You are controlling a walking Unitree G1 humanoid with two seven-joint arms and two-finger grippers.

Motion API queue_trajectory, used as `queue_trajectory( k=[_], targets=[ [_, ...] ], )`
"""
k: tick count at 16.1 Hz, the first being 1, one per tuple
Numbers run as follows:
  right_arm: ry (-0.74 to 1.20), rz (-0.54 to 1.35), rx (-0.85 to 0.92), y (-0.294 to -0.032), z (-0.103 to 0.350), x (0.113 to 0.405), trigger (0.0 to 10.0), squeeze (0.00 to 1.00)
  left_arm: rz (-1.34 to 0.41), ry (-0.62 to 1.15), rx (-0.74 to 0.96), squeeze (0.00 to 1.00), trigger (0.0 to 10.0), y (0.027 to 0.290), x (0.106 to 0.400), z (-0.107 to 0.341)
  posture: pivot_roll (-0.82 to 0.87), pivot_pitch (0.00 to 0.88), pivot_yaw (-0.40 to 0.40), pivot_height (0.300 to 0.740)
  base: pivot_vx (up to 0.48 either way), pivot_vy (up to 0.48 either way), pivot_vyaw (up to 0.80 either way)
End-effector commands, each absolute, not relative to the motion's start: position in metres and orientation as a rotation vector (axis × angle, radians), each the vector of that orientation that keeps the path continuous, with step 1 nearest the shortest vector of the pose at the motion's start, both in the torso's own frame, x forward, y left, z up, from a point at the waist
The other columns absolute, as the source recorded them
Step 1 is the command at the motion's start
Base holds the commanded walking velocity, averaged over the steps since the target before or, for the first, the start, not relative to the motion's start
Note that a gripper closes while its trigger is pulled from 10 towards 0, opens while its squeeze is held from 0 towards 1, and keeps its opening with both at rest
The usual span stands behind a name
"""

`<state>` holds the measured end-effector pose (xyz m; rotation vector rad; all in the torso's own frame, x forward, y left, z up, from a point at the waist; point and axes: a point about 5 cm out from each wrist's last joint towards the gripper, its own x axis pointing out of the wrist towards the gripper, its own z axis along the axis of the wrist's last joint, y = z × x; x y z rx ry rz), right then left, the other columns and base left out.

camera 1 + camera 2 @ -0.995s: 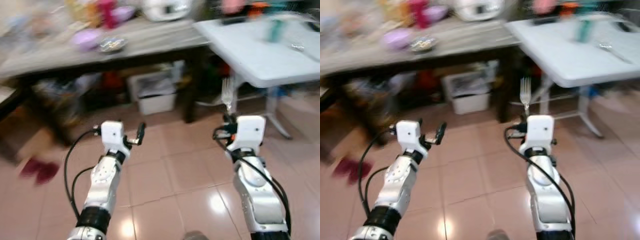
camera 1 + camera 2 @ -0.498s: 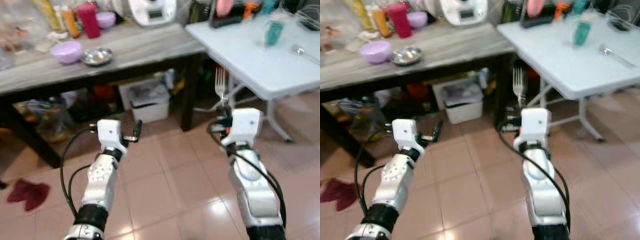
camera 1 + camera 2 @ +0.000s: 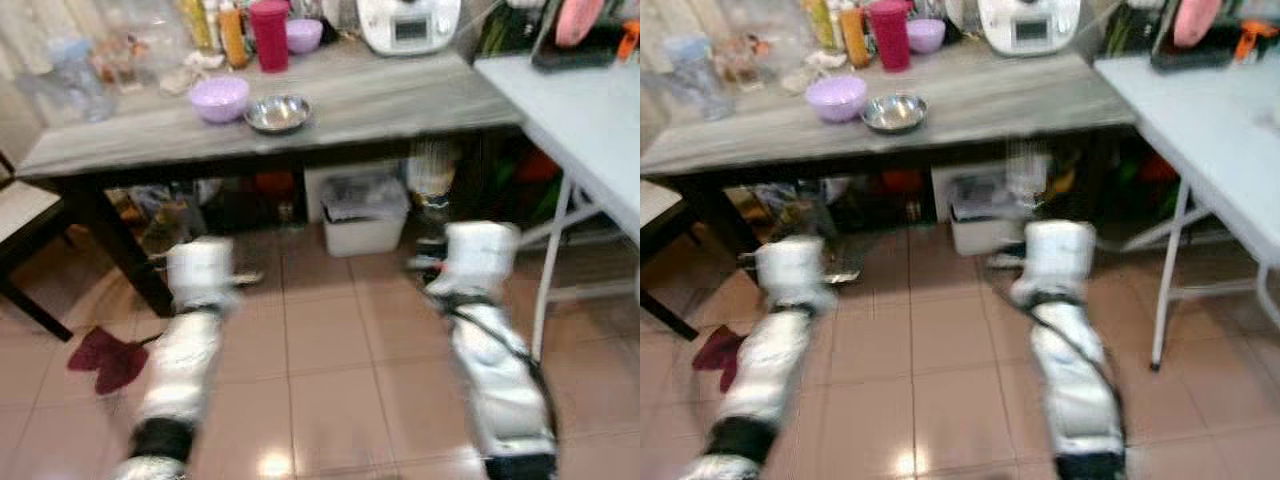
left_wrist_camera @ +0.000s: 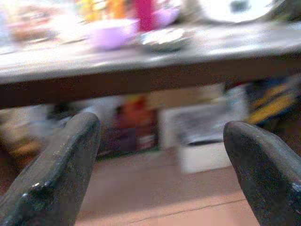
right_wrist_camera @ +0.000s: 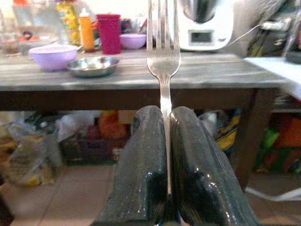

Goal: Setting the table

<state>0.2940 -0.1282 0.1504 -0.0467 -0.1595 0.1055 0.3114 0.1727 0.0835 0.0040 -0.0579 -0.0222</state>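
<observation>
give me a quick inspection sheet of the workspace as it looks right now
surface: grey wooden table ahead; white folding table to its right
job's things: fork upright, tines up, in the right gripper
clutter: purple bowl, steel bowl, red cup, bottles, white appliance on the grey table
grippers: right shut on the fork; left gripper open, holding nothing
cables: black cable along the right arm
surroundings: tiled floor, white bin under the table, red cloth on the floor

Counted: one silver metal fork (image 5: 162, 52); two lilac bowls, a larger (image 3: 836, 97) and a smaller (image 3: 925, 34); one shallow steel dish (image 3: 894, 111); one tall crimson plastic cup (image 3: 889, 33); one white kitchen appliance (image 3: 1029, 24); two tables, grey wood-topped (image 3: 970, 100) and white folding (image 3: 1220, 110); one white storage bin (image 3: 366, 210).
</observation>
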Motion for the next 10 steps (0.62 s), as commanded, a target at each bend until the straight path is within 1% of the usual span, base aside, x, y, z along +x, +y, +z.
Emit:
queue_trajectory(
  k=[1, 4, 7, 9, 10],
  targets=[
    [-0.167, 0.101, -0.049, -0.133, 0.151, 0.296, 10.0, 0.0, -0.012, -0.097, 0.025, 0.0, 10.0, 0.169, 0.311, 0.092, -0.18, 0.065, 0.042, 0.74, 0.0, 0.0, 0.0],
    [-0.161, 0.177, -0.032, -0.115, 0.148, 0.303, 10.0, 0.0, 0.097, -0.081, 0.071, 0.0, 10.0, 0.194, 0.292, 0.084, -0.09, 0.054, -0.002, 0.74, 0.0, 0.0, 0.0],
    [-0.164, 0.26, -0.012, -0.095, 0.149, 0.312, 10.0, 0.0, 0.204, -0.071, 0.087, 0.0, 10.0, 0.214, 0.267, 0.079, -0.01, 0.045, -0.047, 0.74, 0.0, 0.0, 0.0],
    [-0.176, 0.312, -0.016, -0.086, 0.154, 0.318, 10.0, 0.0, 0.248, -0.066, 0.091, 0.0, 10.0, 0.22, 0.254, 0.078, 0.02, 0.064, -0.068, 0.74, 0.0, 0.0, 0.0],
    [-0.195, 0.328, -0.04, -0.083, 0.157, 0.321, 10.0, 0.0, 0.236, -0.073, 0.099, 0.0, 10.0, 0.22, 0.251, 0.08, 0.02, 0.071, -0.071, 0.74, 0.0, 0.0, 0.0]
  ],
)
